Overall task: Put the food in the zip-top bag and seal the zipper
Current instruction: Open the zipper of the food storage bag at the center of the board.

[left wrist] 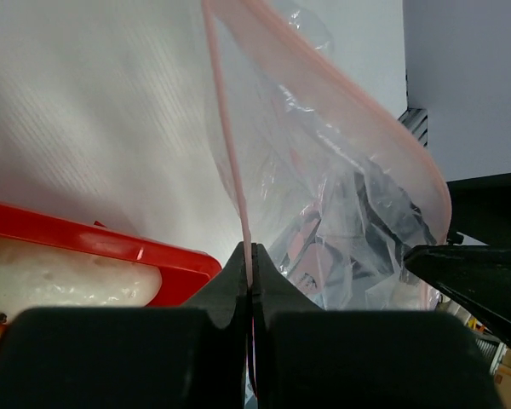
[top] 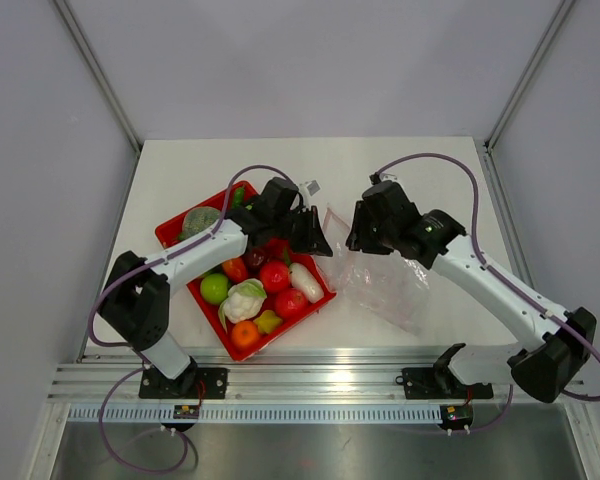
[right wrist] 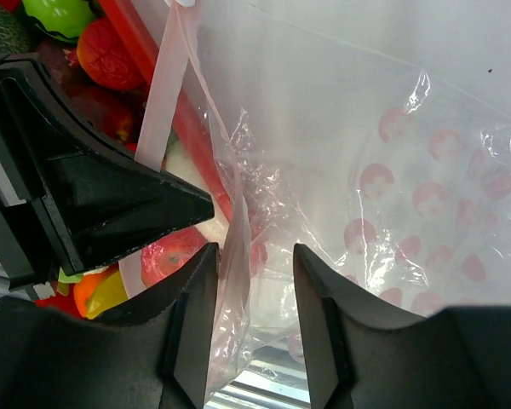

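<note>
A white table (top: 420, 170) stood inside an enclosure of plain pale grey walls (top: 310, 60), with aluminium posts (top: 98, 72) rising at the two back corners. Along the table's near edge ran a ribbed aluminium rail (top: 320, 385), and below it lay a dull grey metal sheet (top: 330, 450). The light was even and soft, throwing only faint shadows on the tabletop.

The right gripper (right wrist: 255, 256) has its 2 fingers (right wrist: 192, 332) apart, with a fold of the clear zip-top bag (right wrist: 392, 170) hanging in the gap. The pale pink zipper (right wrist: 162, 94) rises from behind the left gripper (right wrist: 196, 203). Beyond, a red tray (right wrist: 140, 38) holds food (right wrist: 111, 55). The bag hangs from the left gripper over the white surface (right wrist: 460, 25).
</note>
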Available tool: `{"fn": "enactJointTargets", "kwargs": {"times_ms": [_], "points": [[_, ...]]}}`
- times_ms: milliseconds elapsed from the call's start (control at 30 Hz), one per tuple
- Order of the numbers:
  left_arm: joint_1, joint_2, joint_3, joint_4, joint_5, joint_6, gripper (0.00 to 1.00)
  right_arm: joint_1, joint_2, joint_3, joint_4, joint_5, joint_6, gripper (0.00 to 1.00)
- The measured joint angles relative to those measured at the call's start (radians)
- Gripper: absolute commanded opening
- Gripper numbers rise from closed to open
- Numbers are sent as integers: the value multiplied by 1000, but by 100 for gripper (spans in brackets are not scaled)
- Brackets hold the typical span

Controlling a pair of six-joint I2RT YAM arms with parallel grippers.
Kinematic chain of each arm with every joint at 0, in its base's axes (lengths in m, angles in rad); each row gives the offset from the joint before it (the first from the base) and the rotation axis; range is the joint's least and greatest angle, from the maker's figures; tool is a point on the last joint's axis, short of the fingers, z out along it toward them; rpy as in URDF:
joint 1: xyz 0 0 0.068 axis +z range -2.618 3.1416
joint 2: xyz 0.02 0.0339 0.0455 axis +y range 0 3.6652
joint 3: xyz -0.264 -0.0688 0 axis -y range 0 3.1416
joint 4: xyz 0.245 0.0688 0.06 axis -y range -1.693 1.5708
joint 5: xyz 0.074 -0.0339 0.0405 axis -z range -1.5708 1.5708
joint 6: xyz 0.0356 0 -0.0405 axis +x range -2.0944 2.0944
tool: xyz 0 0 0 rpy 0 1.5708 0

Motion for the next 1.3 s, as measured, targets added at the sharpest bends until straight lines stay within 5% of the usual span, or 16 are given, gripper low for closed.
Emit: {"fn": "enactJointTargets", "kwargs": {"times_ms": [300,367,433,633,933,1133,1300], "points": [[-7,-3,12,-43,-37,18,0,72,111,98,-84,74,-3,39],[-7,-5,17,-47,-45,21,0,72,121,99,-99,77,0,43],[-8,-9,19,-51,-52,23,0,72,128,99,-108,77,3,59],[-13,-17,24,-77,-87,24,0,88,139,105,-138,79,17,60],[-21,-34,46,-98,-141,30,0,161,204,137,-153,100,58,35],[-23,-46,46,-102,-164,32,0,170,204,135,-156,125,90,2],[-23,-48,46,-113,-181,43,0,171,153,140,-225,253,128,0]]}}
